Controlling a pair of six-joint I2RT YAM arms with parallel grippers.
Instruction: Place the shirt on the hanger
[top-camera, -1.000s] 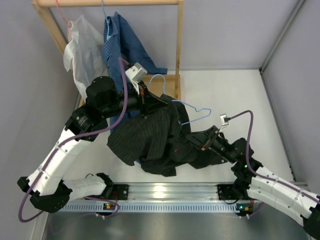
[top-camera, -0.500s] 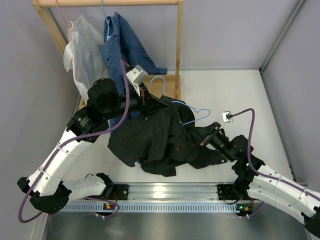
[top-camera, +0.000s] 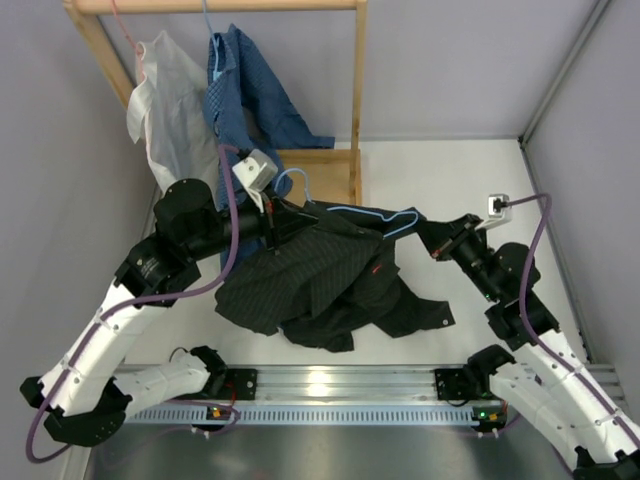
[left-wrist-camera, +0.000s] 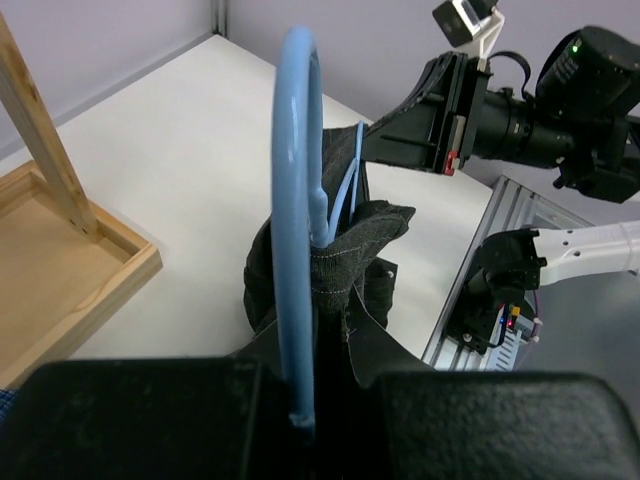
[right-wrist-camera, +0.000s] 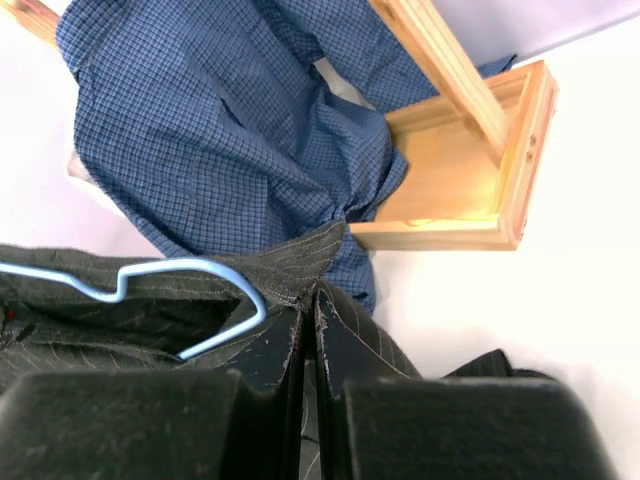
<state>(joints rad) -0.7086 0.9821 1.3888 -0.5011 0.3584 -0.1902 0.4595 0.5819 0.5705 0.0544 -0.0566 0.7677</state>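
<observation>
The black pinstriped shirt (top-camera: 310, 285) hangs in a bunch over the light-blue wire hanger (top-camera: 291, 178), its lower part lying on the table. My left gripper (top-camera: 278, 215) is shut on the hanger's wire below the hook, and the hook (left-wrist-camera: 297, 200) stands up in the left wrist view with shirt cloth (left-wrist-camera: 350, 265) draped behind it. My right gripper (top-camera: 432, 236) is shut on an edge of the shirt (right-wrist-camera: 345, 335) at the hanger's right end. The hanger's bent shoulder (right-wrist-camera: 150, 272) shows just left of the right jaws.
A wooden clothes rack (top-camera: 357, 100) stands at the back, its base tray (right-wrist-camera: 470, 170) close behind the hanger. A blue checked shirt (top-camera: 240, 90) and a white sheer garment (top-camera: 165, 100) hang from it. A metal rail (top-camera: 330, 385) runs along the near edge.
My right gripper has moved up and to the right, pulling the shirt edge out along the hanger. My left gripper has shifted left with the hanger. The shirt is spread wider.
</observation>
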